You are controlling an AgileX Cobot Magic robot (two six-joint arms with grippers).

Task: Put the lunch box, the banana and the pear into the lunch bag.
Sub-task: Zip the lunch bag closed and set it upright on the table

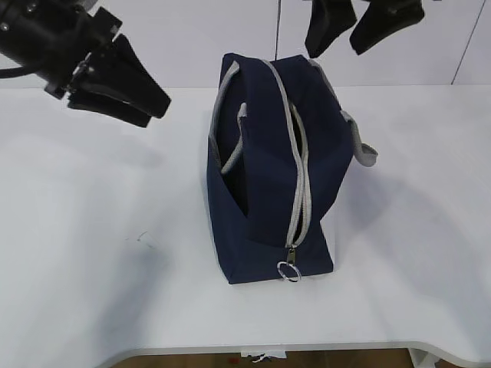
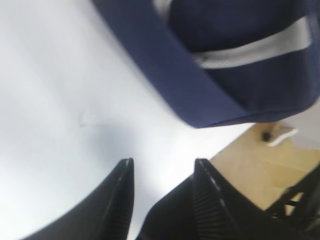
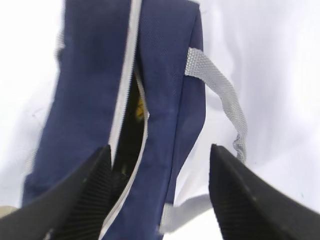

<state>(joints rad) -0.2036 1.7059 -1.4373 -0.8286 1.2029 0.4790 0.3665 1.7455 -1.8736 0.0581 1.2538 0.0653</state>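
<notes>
The lunch bag stands on the white table, near the middle and somewhat toward the far edge, its ring-pull end facing the near edge. No lunch box, banana or pear lies anywhere on the visible table. In the right wrist view the zipper gapes partly open, and a small patch of yellow shows inside the slit; whether it is banana or pear cannot be told. The lunch box is not visible in any view. Judged from this, the loading appears largely or wholly complete, though the contents cannot be confirmed; what may remain is closing the zipper, if that is required.

The bag is navy fabric, boxy, with a grey zipper along its top, a metal ring pull at the near end, and grey strap handles drooping to either side.

The left gripper hangs above the table's far-left area, well apart from the bag, jaws parted, holding nothing. The right gripper hangs above the bag's far end, jaws spread wide, empty.
</notes>
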